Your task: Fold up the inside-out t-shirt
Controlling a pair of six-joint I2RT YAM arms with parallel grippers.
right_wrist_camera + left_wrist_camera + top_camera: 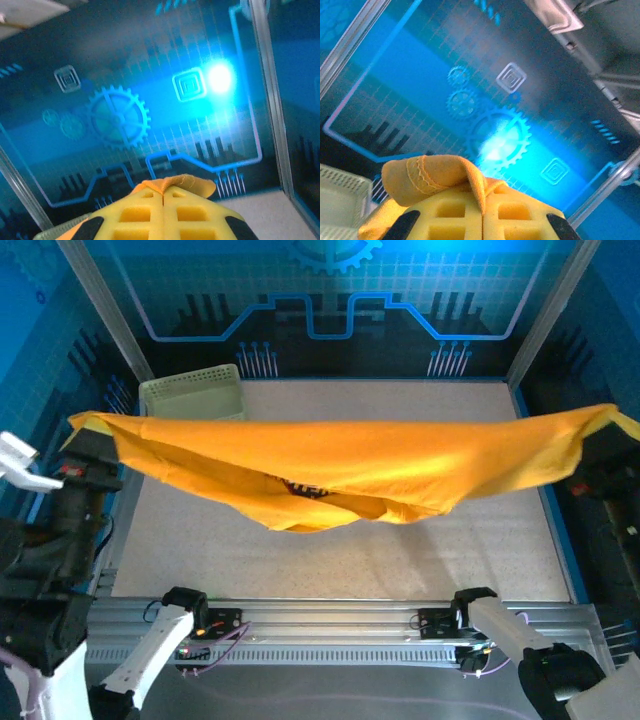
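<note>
- The bench (pixel 300 550) is the pale speckled surface, and all places below are told from it.
- The inside-out t-shirt (pixel 340 460) hangs in the air above the bench, stretched from over its left edge to over its right edge. The top line of the cloth is quite tight. The middle sags down in a loose belly with some folds and a small dark mark, perhaps a label. The belly seems not to touch the bench, but I cannot be fully sure.
- The pale green basket (pixel 192 392) stands at the far-left corner of the bench, partly hidden behind the cloth.
- The left gripper (pixel 484 220) is above the left edge of the bench. Its yellow pads are pressed together on one end of the t-shirt, and a stitched hem curls out over the tips.
- The right gripper (pixel 163 215) is above the right edge of the bench and pinches the other end the same way, with a small flap of cloth showing.
- In my judgement the step in hand is to lay the shirt flat before folding. To do it well, both arms should go down together at equal height and hold the tension. The sagging middle should meet the bench first. Then the cloth should be drawn toward the near edge of the bench, away from the basket, and released only when it lies smooth.
</note>
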